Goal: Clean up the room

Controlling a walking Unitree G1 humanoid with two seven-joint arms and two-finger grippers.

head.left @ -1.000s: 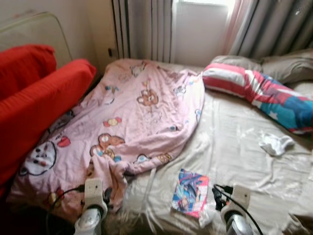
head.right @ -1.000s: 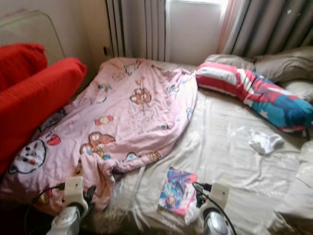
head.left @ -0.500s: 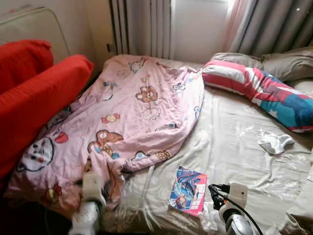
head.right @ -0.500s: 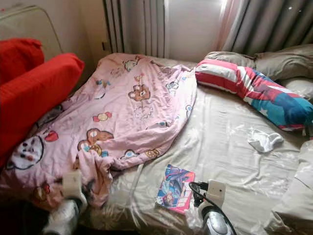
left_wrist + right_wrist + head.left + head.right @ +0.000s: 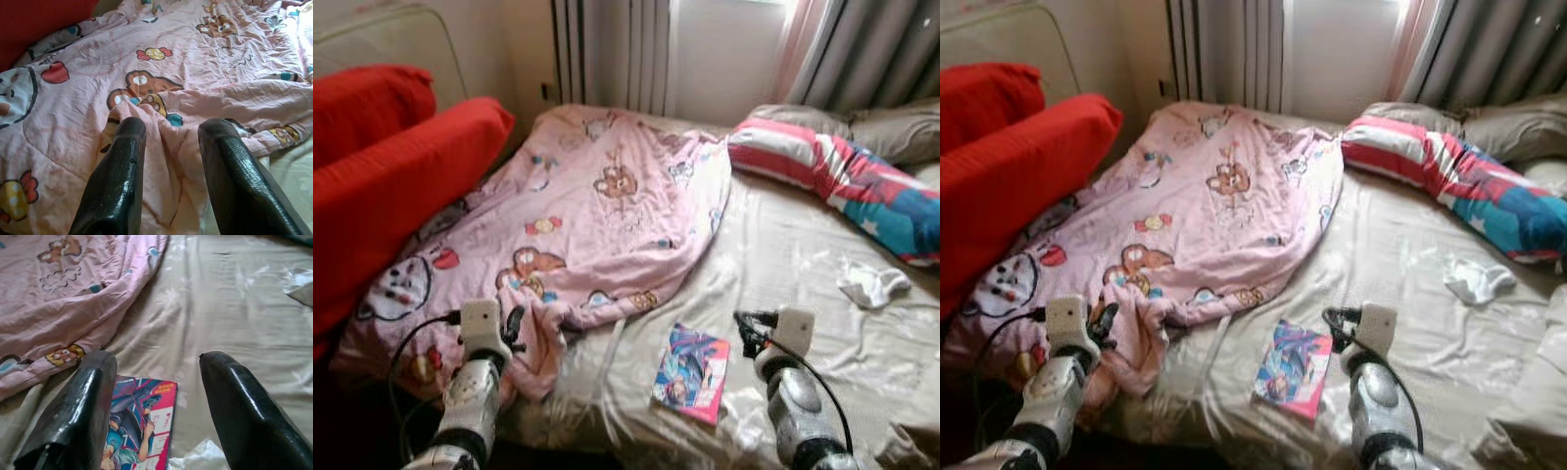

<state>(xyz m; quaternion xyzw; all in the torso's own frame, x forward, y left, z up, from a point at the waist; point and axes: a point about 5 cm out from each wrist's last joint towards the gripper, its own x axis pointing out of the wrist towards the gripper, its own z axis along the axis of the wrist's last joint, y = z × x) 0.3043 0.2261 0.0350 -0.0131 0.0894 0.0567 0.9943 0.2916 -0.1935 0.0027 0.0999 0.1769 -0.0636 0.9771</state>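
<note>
Bed (image 5: 803, 264) w/ beige sheet takes up most of the scene. Pink cartoon-print blanket (image 5: 597, 225) lies rumpled over the bed's left half, from the near edge back toward the curtains (image 5: 617, 54); its near corner is bunched up at the bed's front edge. Red cushions (image 5: 401, 186) lie along the bed's left side, touching the blanket edge.

Left gripper (image 5: 514, 328) is over the bunched blanket corner. In the left wrist view its fingers (image 5: 120, 181) stand moderately apart, w/ a fold of pink blanket (image 5: 166, 161) showing between them; can't tell if the tips touch the fabric, nothing clamped.

Right gripper (image 5: 744, 328) is over the bare sheet, just right of a colourful comic book (image 5: 692, 372) lying flat near the front edge, between the two arms. In the right wrist view its fingers (image 5: 78, 416) are wide apart, holding nothing; the book (image 5: 142, 426) lies below and between them, apart from both, w/ a bit of crumpled clear plastic (image 5: 195, 458) beside it.

Further right on the sheet, well apart from the book: a small white crumpled cloth (image 5: 873, 286), maybe a sock. Striped red/white/blue bolster pillow (image 5: 832, 181) lies across the far right of the bed, beige pillows (image 5: 891, 132) behind it.
</note>
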